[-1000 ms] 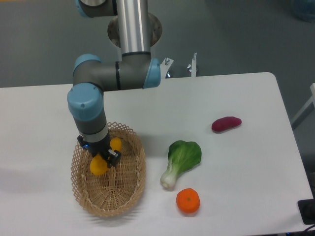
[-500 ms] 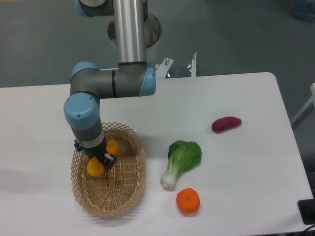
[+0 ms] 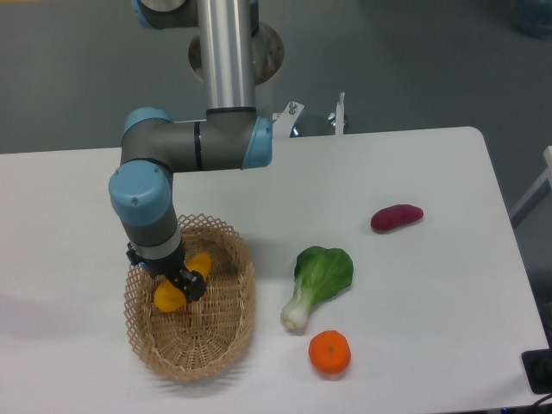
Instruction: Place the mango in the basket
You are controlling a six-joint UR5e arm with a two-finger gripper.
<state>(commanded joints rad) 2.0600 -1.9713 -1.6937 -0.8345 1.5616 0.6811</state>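
Now | jaws (image 3: 178, 282) open around smooth tapered mango (image 3: 175, 289) | inside woven wicker basket (image 3: 226, 332)

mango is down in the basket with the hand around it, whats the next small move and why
Probably lift the opened hand clear of the mango. The mango sits low inside the basket, within its rim, with the hand open around its middle. The other foods lie apart on the table and are not involved.

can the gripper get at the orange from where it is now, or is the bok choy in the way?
Probably not yet: the gripper is open around the mango over the basket. The orange lies open from above, apart from the bok choy.
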